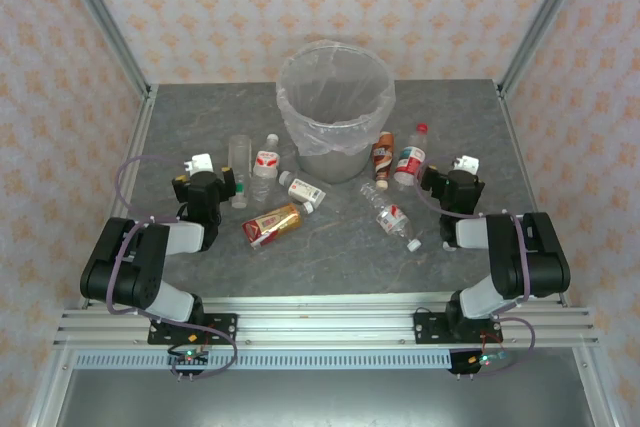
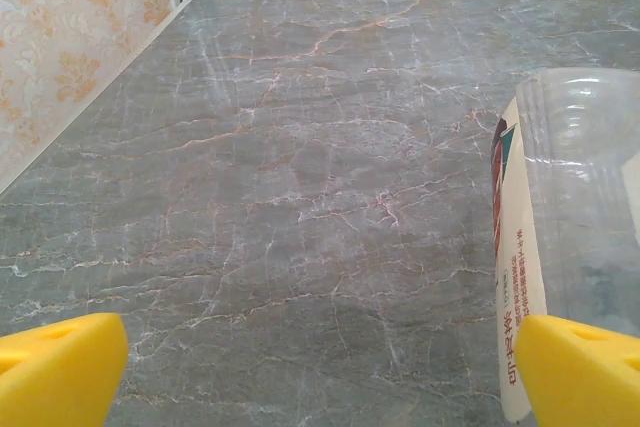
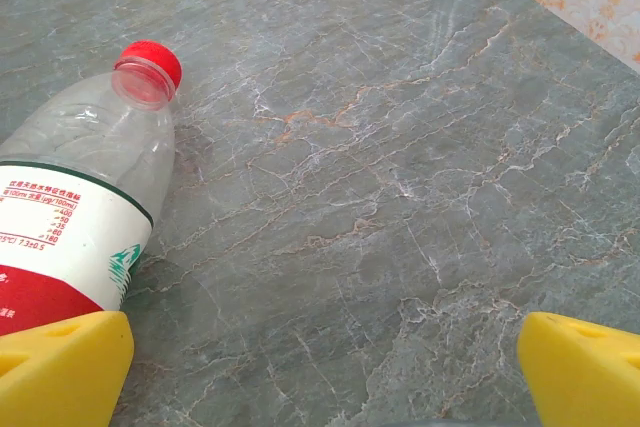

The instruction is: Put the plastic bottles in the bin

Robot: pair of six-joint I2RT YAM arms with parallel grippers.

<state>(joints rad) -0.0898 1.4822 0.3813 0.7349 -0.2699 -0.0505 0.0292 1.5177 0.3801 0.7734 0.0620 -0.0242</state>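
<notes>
The grey bin point(image 1: 335, 112), lined with a clear bag, stands at the back middle of the table. Several plastic bottles lie or stand in front of it: a clear one point(image 1: 238, 159), a red-and-white labelled one point(image 1: 265, 167), a small one point(image 1: 305, 192), an amber one point(image 1: 272, 225), a brown-labelled one point(image 1: 382, 155), a red-capped one point(image 1: 410, 159) and a clear one lying flat point(image 1: 393, 215). My left gripper point(image 1: 207, 181) point(image 2: 320, 387) is open beside the clear bottle point(image 2: 570, 237). My right gripper point(image 1: 455, 179) point(image 3: 325, 377) is open next to the red-capped bottle point(image 3: 90, 197).
The grey marble table point(image 1: 330, 257) is fenced by metal frame posts point(image 1: 110, 22) and patterned walls. Bare tabletop lies ahead of both grippers, between their yellow fingertips point(image 2: 55, 367) point(image 3: 585, 367).
</notes>
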